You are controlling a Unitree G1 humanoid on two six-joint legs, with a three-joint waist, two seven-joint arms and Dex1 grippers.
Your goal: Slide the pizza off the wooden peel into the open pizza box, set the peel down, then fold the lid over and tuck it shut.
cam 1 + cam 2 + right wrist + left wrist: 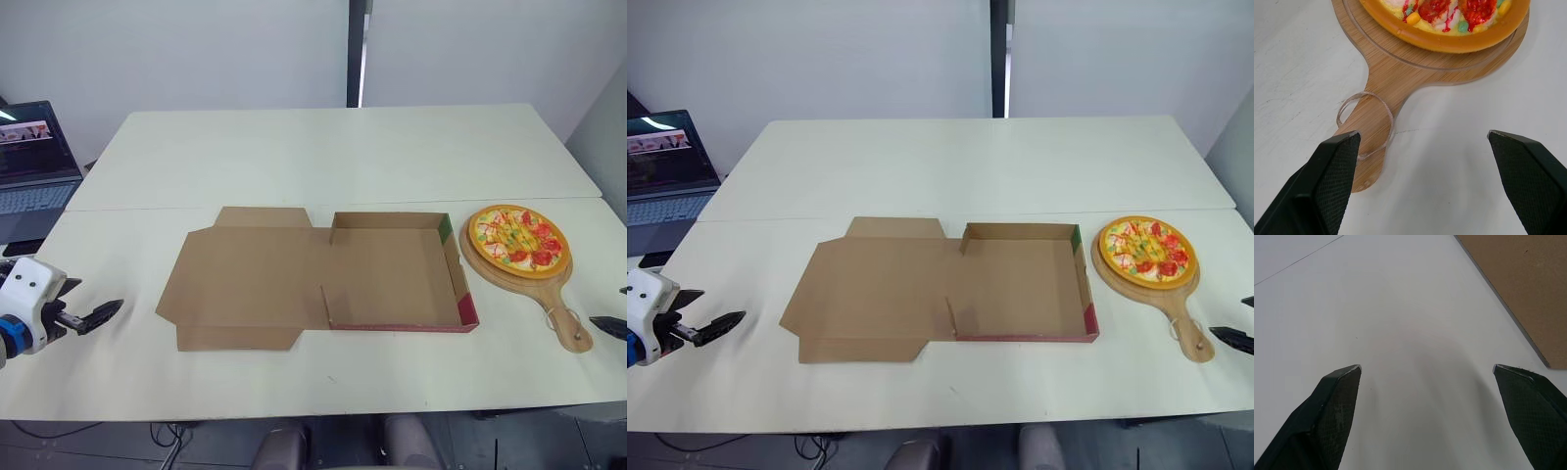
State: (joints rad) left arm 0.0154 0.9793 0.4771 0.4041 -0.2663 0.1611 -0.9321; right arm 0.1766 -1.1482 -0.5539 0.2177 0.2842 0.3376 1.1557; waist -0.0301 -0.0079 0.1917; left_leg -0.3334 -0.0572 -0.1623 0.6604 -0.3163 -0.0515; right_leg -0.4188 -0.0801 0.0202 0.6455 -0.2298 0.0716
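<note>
**Both claws open and empty, pizza on its peel beside the box**

A pale worktop point(323, 157) made of two tables pushed together fills the scene, with a white wall behind it and a dark vertical strip point(358, 54) running up the wall. An open laptop point(34, 162) stands off the worktop's far left corner.

The pizza box point(392, 274) lies open in the middle of the worktop. Its shallow tray is on the right, and its lid point(245, 279) is spread flat to the left with the flaps out.

Just beside the tray's right wall lies the wooden peel point(563, 318), flat on the worktop with its handle pointing toward the robot. The pizza point(517, 240) sits on the peel's round blade, so it is outside the box.

The left arm reaches in low at the near left edge. The left claw point(1427, 369) has its fingers spread wide over bare worktop, holding nothing, with the lid's cardboard edge near one fingertip.

The right claw point(1422, 134) comes in at the near right edge, also spread wide and empty. One fingertip is close beside the end of the peel's handle, and I cannot tell whether they touch.

A clear cord loop point(1365, 125) hangs from the handle's end and rests on the wood.
</note>
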